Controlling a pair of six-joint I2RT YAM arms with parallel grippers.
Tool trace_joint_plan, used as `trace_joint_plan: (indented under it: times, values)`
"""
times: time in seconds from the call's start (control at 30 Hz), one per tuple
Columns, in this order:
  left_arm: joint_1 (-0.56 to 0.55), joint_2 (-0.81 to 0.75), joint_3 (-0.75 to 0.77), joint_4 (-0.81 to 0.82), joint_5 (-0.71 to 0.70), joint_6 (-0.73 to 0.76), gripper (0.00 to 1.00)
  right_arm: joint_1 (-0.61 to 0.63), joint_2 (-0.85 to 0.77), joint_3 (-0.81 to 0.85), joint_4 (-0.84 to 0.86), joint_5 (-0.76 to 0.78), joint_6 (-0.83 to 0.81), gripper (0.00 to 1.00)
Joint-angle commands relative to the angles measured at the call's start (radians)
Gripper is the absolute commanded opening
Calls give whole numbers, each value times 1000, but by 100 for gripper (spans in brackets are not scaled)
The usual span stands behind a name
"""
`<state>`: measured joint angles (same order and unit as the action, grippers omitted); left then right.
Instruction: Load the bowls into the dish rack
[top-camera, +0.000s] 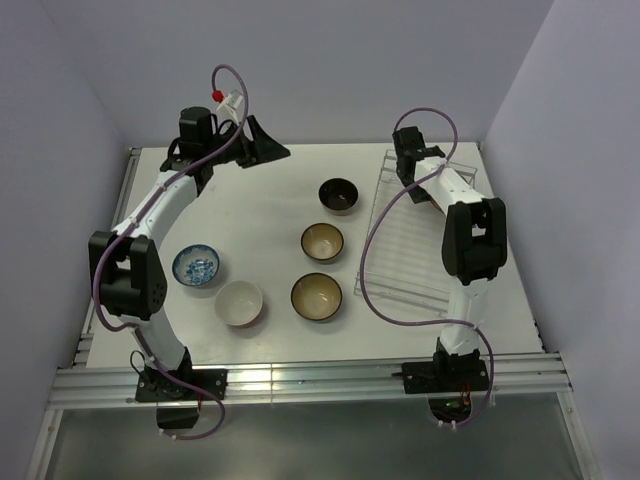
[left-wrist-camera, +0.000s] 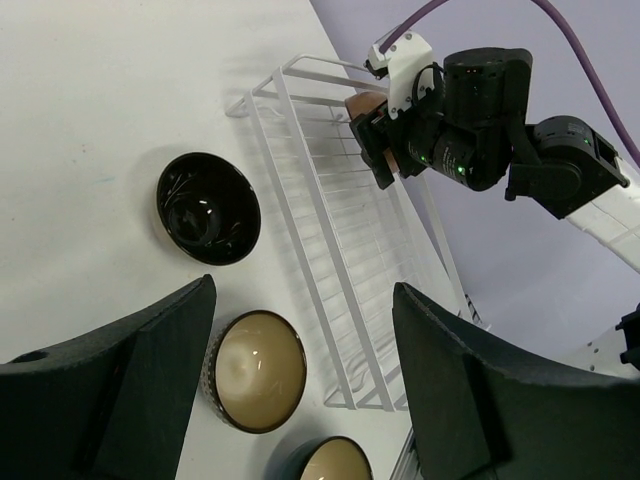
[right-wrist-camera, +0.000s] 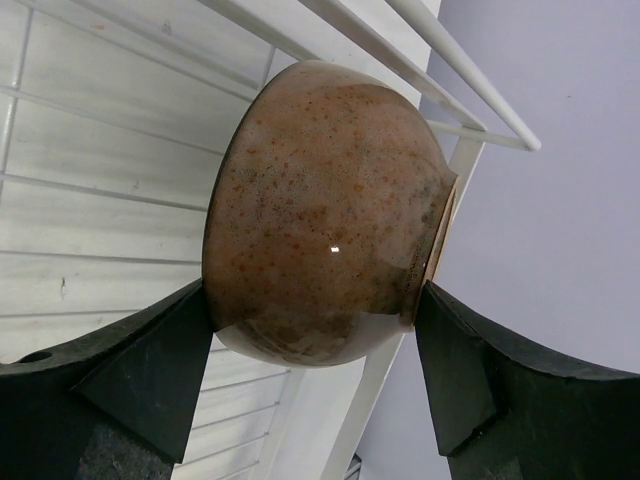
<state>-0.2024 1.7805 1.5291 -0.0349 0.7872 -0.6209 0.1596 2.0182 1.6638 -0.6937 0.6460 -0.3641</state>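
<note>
The rack (top-camera: 420, 262) is set on the right side of the table (top-camera: 270, 180). A far bowl (top-camera: 338, 195), a middle bowl (top-camera: 322, 242) and a near bowl (top-camera: 316, 296) are lined up just left of it. A fourth bowl (top-camera: 239, 303) and a leftmost bowl (top-camera: 197, 266) are placed further left. A sixth bowl (right-wrist-camera: 320, 220) is held over the rack's far end by the right gripper (right-wrist-camera: 315, 305).

The white table (top-camera: 270, 190) bears a black bowl (top-camera: 338, 195), tan bowl (top-camera: 322, 242) and second tan bowl (top-camera: 316, 296) in a column; cream-white bowl (top-camera: 239, 303) and blue-patterned bowl (top-camera: 197, 266) leftward; dish rack (top-camera: 405, 255) rightward.
</note>
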Motion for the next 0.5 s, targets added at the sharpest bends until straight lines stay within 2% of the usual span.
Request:
trace_joint_plan:
  times: [0.0,0.07,0.17,0.47]
  values:
    - [12,-67,-6,18,-2,26,77,11,25,-3,30,32,7,29]
    - [15,-69,-7,12,-5,30,77,15,27,-9,33,31,10,40]
    - [17,-72,-12,10,-9,35,77,21,25,-13,39,27,11,51]
    - [34,-79,-34,12,-2,36,78,27,48,-7,34,15,13,67]
